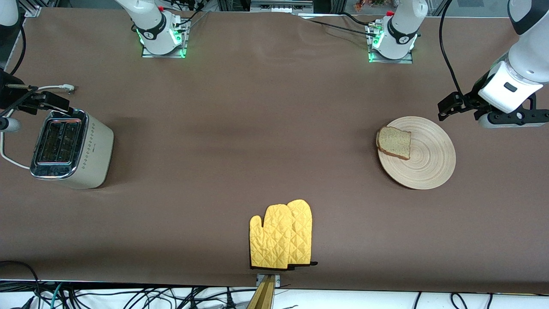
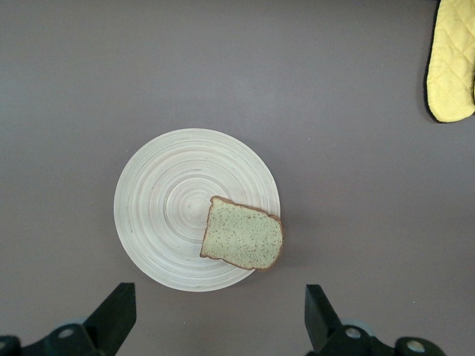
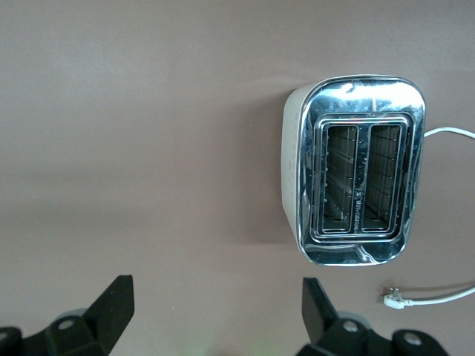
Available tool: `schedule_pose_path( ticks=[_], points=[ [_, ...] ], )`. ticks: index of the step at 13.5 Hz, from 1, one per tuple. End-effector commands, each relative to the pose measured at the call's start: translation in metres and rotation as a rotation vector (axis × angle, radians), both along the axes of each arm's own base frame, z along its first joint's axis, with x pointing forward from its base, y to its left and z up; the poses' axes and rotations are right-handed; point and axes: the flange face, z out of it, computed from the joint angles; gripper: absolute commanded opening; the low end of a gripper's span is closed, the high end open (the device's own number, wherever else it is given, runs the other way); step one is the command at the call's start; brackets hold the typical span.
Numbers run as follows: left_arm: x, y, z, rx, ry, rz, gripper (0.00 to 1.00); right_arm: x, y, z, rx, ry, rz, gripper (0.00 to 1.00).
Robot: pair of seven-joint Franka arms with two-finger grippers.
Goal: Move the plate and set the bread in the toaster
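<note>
The pale wooden plate lies toward the left arm's end of the table. The speckled bread lies on its rim, on the side toward the toaster, overhanging a little. My left gripper hangs open and empty in the air next to the plate. Its wrist view shows the plate, the bread and the open left gripper. The cream toaster stands at the right arm's end, both slots empty. My right gripper hangs open beside the toaster. The right gripper is over bare table.
A pair of yellow oven mitts lies near the table edge closest to the front camera; one mitt shows in the left wrist view. The toaster's white cord and plug lie loose beside it; the plug shows in the right wrist view.
</note>
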Motion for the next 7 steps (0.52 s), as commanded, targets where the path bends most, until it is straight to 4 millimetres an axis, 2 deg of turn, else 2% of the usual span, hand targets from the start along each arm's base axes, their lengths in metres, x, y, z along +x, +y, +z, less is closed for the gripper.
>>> schedule_pose_path(
  ticks=[1,7],
  points=[
    [0.0024,-0.0032,0.0099,-0.006,-0.002,-0.005,1.00,0.0020,-0.0018,0.0052,0.011,-0.008,-0.008,1.00],
    [0.0019,-0.0031,0.0079,-0.005,0.011,-0.014,1.00,0.0020,-0.0018,0.0052,0.011,-0.008,-0.008,1.00]
  ],
)
